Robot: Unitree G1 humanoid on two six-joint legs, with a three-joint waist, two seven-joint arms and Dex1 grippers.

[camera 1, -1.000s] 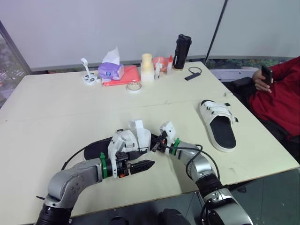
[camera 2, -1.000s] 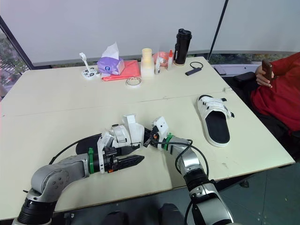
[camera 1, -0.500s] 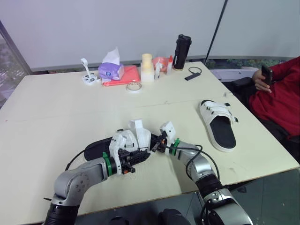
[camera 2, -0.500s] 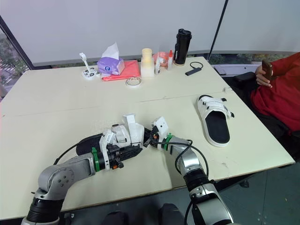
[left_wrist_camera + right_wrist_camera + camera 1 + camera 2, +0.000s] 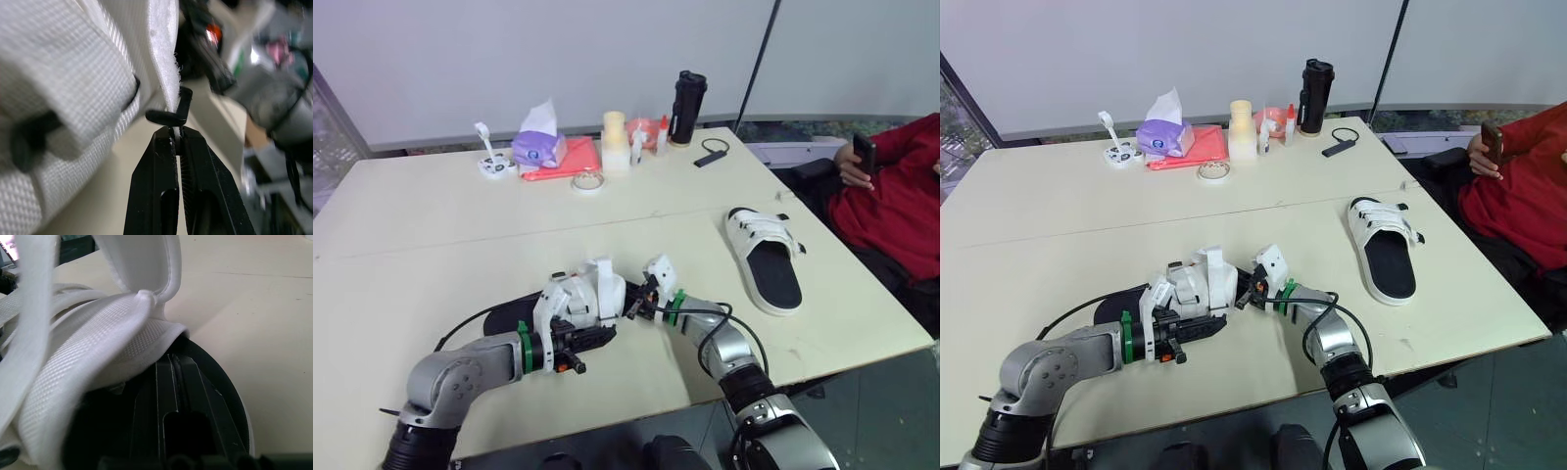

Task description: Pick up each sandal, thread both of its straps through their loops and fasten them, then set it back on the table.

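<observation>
A sandal (image 5: 576, 298) with a black sole and white straps lies near the table's front, between my two grippers. In the left wrist view my left gripper (image 5: 176, 131) is shut on the thin edge of a white strap (image 5: 164, 58), just below a black loop (image 5: 172, 113). From above, the left gripper (image 5: 603, 335) sits at the sandal's near side. My right gripper (image 5: 632, 305) is at the sandal's right end; its shut fingertips (image 5: 166, 377) are tucked under a white strap (image 5: 98, 367) against the black sole. A second sandal (image 5: 766, 257), white with a black insole, lies to the right.
At the table's back stand a tissue pack (image 5: 538, 147), a red folder (image 5: 566, 161), a tape roll (image 5: 586, 181), small bottles (image 5: 615, 142) and a black flask (image 5: 683, 95). A person in red (image 5: 896, 201) sits beyond the right edge, holding a phone.
My left gripper was open and already at the sandal; it has moved slightly and shut on a strap's edge. The right gripper has stayed put. The camera shifted slightly.
</observation>
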